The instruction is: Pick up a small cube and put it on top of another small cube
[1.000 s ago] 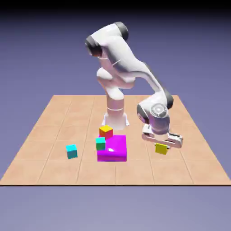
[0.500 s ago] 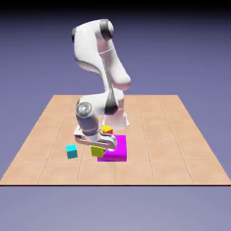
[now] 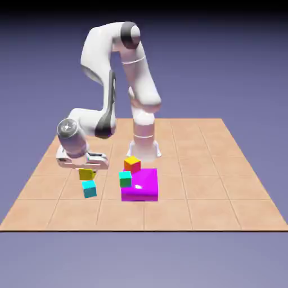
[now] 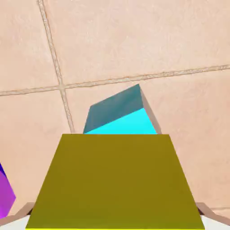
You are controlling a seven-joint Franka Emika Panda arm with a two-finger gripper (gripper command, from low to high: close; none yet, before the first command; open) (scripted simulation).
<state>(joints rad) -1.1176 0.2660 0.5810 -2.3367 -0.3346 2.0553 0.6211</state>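
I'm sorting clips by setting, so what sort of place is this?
Most likely a simulated robot test scene: a tiled tabletop before a plain blue-violet backdrop, a white arm, and plain bright blocks such as the magenta one.

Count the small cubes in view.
4: the yellow cube, held in the gripper; the cyan cube on the tiles, below it in the exterior view; the green cube and the orange-topped cube, both by the magenta block.
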